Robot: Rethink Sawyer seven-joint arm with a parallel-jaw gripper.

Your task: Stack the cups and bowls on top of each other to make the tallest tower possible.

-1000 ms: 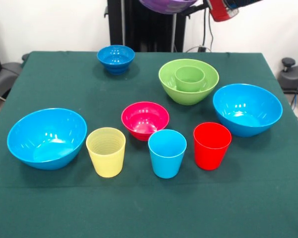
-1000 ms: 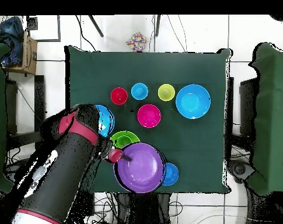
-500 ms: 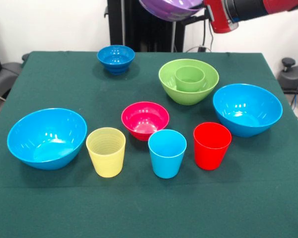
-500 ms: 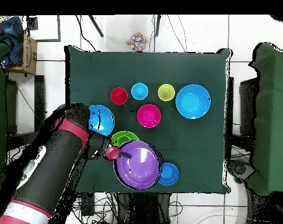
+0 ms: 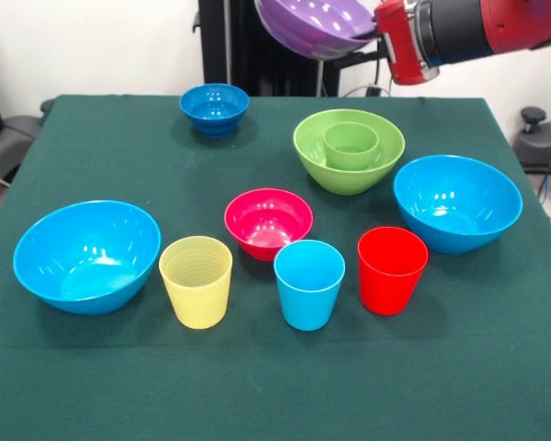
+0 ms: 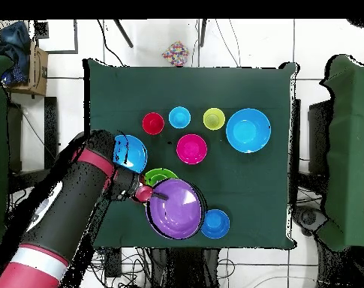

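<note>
Red and black, the arm [image 5: 477, 23] reaches in from the upper right of the front view, and its gripper [image 6: 156, 196] pinches the rim of the purple bowl [image 5: 317, 26], which hangs tilted in the air above the table's far edge; the fingers themselves show dark at the bowl's right rim in the front view and only as a small dark tip on the rim in the overhead view. Just below and to the right of the held bowl in the front view stands the lime bowl [image 5: 348, 152] with the green cup [image 5: 351, 145] upright inside it; seen from overhead, the purple bowl overlaps the lime bowl's edge. Left of the purple bowl in the front view, the dark blue bowl [image 5: 214, 108] sits near the far edge of the green cloth [image 5: 119, 147]. One light blue bowl [image 5: 456, 202] rests right of the lime bowl, close beside it; the other light blue bowl [image 5: 86, 255] lies well apart at the left. Nearer the middle is the pink-red bowl [image 5: 268, 221], and in front of it stand three upright cups in a row: yellow cup [image 5: 196, 281], blue cup [image 5: 309, 284] and red cup [image 5: 391, 270].
</note>
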